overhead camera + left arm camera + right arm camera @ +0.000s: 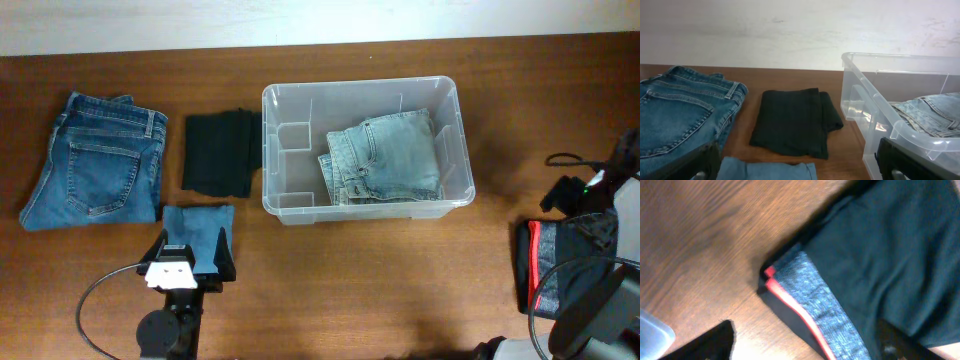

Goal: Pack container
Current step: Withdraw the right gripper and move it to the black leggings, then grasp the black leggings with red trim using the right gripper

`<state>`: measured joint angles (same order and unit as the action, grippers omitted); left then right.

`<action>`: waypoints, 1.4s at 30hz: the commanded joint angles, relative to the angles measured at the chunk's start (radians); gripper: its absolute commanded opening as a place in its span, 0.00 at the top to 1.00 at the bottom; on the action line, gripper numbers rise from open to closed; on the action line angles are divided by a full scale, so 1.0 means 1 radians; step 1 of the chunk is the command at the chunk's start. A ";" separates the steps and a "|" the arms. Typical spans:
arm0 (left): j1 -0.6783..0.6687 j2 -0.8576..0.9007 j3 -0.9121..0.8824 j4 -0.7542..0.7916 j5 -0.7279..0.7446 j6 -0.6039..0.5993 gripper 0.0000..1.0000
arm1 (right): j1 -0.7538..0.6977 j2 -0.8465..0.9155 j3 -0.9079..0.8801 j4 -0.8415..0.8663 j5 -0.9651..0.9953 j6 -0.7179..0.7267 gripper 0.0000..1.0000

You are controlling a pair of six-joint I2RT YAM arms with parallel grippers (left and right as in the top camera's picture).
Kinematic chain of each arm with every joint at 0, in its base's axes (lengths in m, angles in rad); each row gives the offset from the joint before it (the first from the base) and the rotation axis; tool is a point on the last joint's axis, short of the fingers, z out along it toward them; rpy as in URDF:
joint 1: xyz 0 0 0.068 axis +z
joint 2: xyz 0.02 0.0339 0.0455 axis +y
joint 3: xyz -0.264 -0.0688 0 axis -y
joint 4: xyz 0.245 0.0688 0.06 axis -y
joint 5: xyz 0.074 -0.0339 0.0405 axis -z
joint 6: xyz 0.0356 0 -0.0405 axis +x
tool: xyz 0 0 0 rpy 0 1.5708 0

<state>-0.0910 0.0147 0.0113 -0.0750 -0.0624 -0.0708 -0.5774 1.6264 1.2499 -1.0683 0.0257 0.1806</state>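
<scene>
The clear container (452, 130) stands mid-table with folded light-wash jeans (385, 158) in its right half; its near corner also shows in the left wrist view (865, 95). My left gripper (800, 172) is open well above a small folded light blue cloth (197, 232), whose edge shows between the fingers (700, 162). My right gripper (800, 350) is open at the table's right end, astride the edge of a folded dark garment (890, 255) with a grey band and red trim. One finger is over bare wood, the other over the garment.
Folded dark blue jeans (95, 160) lie at the far left, with a folded black cloth (220, 152) between them and the container. The right arm (610, 200) and its cables cover the table's right edge.
</scene>
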 commanded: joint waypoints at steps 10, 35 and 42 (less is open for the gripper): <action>0.005 -0.008 -0.002 -0.005 0.004 0.016 0.01 | 0.073 -0.008 -0.008 -0.085 -0.014 -0.041 0.01; 0.005 -0.008 -0.002 -0.005 0.004 0.016 0.01 | 0.118 -0.138 -0.009 -0.140 0.016 -0.173 0.02; 0.005 -0.008 -0.002 -0.004 0.004 0.016 0.01 | 0.121 0.090 -0.009 -0.104 0.118 -0.111 0.02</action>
<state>-0.0910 0.0147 0.0113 -0.0750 -0.0624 -0.0708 -0.4629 1.6562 1.2415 -1.1847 0.0814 0.0399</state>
